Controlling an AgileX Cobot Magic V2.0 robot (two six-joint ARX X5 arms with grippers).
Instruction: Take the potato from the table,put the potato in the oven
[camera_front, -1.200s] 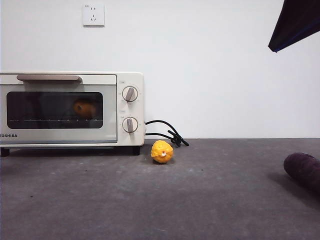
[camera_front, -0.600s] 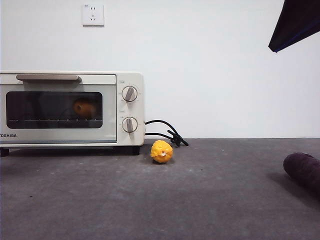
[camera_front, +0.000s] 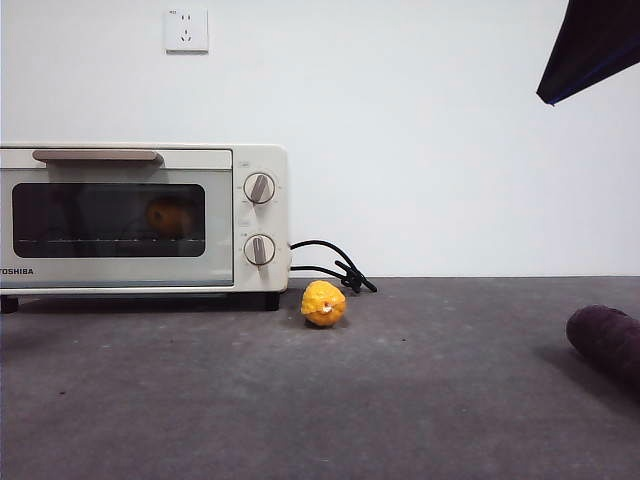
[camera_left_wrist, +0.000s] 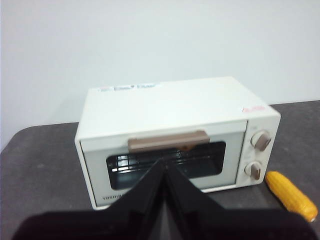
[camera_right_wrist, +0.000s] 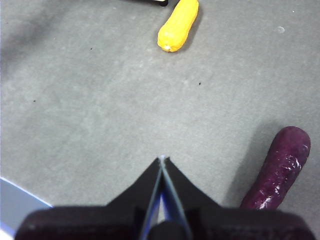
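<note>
The potato (camera_front: 168, 216) sits inside the oven (camera_front: 140, 220), a dim orange-brown lump behind the dark glass door (camera_front: 108, 220), and that door is shut, bar handle (camera_front: 97, 156) up top. The left gripper (camera_left_wrist: 164, 167) hangs in front of the oven and above it, jaws pressed together with nothing between them, tips lined up with the handle in its own wrist view. The right gripper (camera_right_wrist: 162, 159) is closed too and holds nothing, hovering over bare table (camera_right_wrist: 100, 110). Ahead of it lies the yellow corn cob (camera_right_wrist: 178, 25), well apart; beside it, off to one side, the dark purple oblong thing (camera_right_wrist: 280, 167). In the front view only a black arm tip (camera_front: 592, 45) shows at the top corner, and the cob (camera_front: 323, 303) rests just by the oven's knob end, near the black cord (camera_front: 335, 265)
</note>
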